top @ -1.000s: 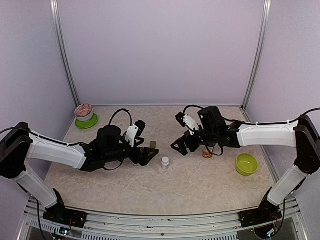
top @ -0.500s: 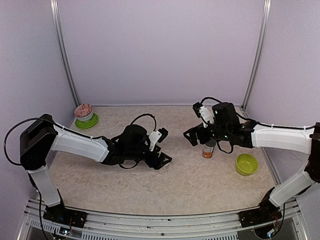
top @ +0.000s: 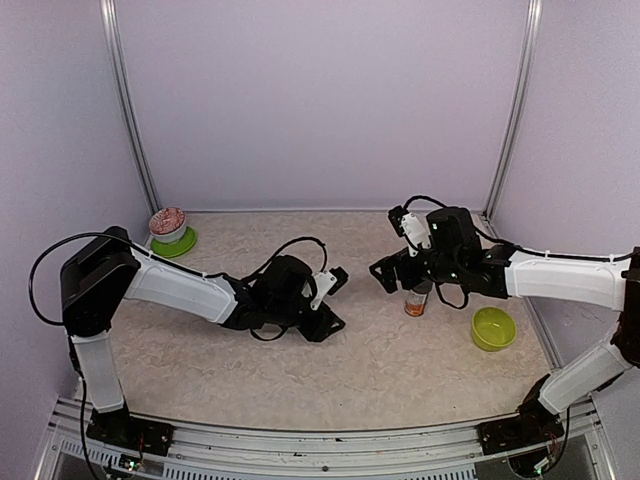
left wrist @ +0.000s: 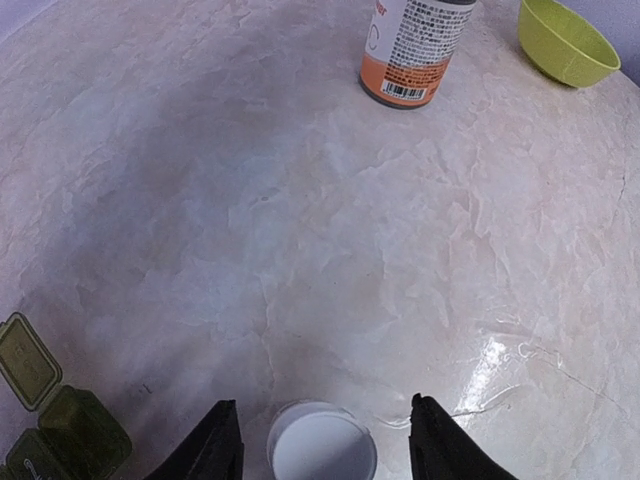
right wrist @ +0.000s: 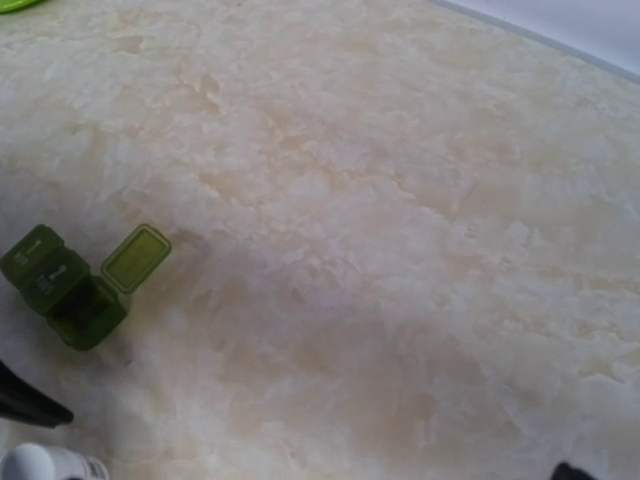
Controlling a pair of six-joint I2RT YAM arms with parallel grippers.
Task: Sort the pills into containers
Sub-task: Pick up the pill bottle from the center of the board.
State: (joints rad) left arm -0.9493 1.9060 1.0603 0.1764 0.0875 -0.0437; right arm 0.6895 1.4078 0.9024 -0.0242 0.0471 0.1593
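A small white-capped bottle (left wrist: 322, 447) stands between the fingers of my left gripper (left wrist: 322, 402). The jaws are open, with a gap on each side of the cap. In the top view my left gripper (top: 328, 322) covers that bottle. The dark green containers (right wrist: 62, 283) lie just left of it with one lid (right wrist: 135, 258) flipped open; the left wrist view shows the containers (left wrist: 48, 425) at its bottom left. My right gripper (top: 384, 275) hangs open above the table with nothing in it; both fingertips show. No pills are in view.
An orange-labelled pill bottle (top: 417, 301) stands under my right arm, and a lime-green bowl (top: 493, 328) sits to its right. A pink-filled bowl on a green plate (top: 170, 230) is at the back left corner. Metal posts and walls close the back.
My left arm has reached right to the white bottle and its jaws have narrowed around it. My right arm has drawn back to the right, uncovering the orange bottle.
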